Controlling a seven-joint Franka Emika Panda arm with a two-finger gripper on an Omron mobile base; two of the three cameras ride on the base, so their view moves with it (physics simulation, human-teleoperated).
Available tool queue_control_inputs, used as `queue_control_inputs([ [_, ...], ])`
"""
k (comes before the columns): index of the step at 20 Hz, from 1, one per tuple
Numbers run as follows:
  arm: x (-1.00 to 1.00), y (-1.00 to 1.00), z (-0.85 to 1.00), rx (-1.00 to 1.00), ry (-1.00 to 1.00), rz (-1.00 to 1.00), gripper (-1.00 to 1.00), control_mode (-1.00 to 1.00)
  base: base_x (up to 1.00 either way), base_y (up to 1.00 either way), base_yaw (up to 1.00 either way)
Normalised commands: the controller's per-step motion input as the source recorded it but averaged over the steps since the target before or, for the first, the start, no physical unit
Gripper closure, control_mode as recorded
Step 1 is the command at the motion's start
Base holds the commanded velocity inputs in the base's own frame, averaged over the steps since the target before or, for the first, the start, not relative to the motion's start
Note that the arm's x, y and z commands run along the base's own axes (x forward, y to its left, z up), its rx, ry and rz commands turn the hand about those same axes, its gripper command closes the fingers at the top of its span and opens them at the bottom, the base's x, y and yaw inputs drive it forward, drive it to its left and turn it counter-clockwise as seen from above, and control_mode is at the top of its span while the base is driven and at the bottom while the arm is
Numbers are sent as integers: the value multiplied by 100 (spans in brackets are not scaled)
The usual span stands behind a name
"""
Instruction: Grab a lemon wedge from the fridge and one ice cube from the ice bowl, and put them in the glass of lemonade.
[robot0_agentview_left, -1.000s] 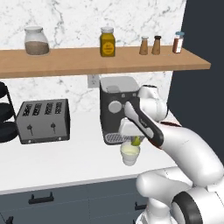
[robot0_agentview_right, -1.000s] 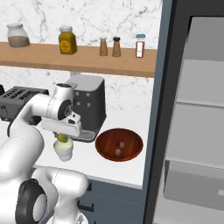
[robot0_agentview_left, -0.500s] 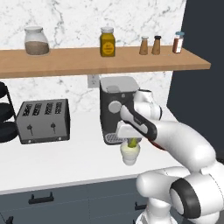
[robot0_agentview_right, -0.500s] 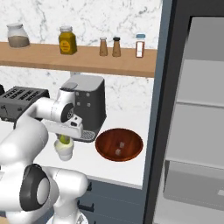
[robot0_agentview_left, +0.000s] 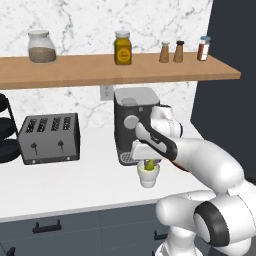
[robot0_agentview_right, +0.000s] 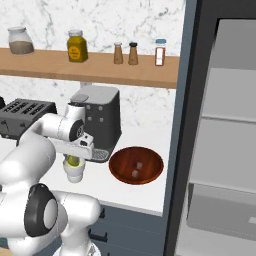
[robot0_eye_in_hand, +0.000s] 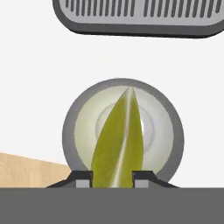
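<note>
Tool (robot0_eye_in_hand: 112, 177) pinching lemon wedge (robot0_eye_in_hand: 117, 140), centred above glass of lemonade (robot0_eye_in_hand: 70, 131); best lower slightly, spread fingers inside rim, avoid tipping; ice bowl (robot0_agentview_right: 136, 165) next.

Coffee machine (robot0_agentview_left: 131, 122) sits on the white counter (robot0_agentview_left: 65, 180), toaster (robot0_agentview_left: 48, 137) off to its left. Wooden shelf (robot0_agentview_left: 100, 70) above has a glass jar (robot0_agentview_left: 40, 46), a yellow jar (robot0_agentview_left: 122, 48) and three shakers (robot0_agentview_left: 170, 51).

The gripper (robot0_eye_in_hand: 112, 178) pinches the lemon wedge (robot0_eye_in_hand: 117, 142) above the glass of lemonade (robot0_eye_in_hand: 123, 132).
</note>
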Motion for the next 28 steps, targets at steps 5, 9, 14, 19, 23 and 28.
queue_control_inputs([
  [5,-6,0,6,0,-8,0,100,-100,0,0,0],
  [9,0,0,0,0,-5,0,-100,-100,0,0,0],
  [14,-11,-1,42,0,-28,0,-100,-100,0,0,0],
  [19,-31,-50,41,-1,-34,-5,-100,-100,0,0,0],
  [23,-30,-100,7,-3,-30,-11,-100,-100,0,0,0],
  [28,-4,-100,3,-3,-10,-18,-100,-100,0,0,0],
])
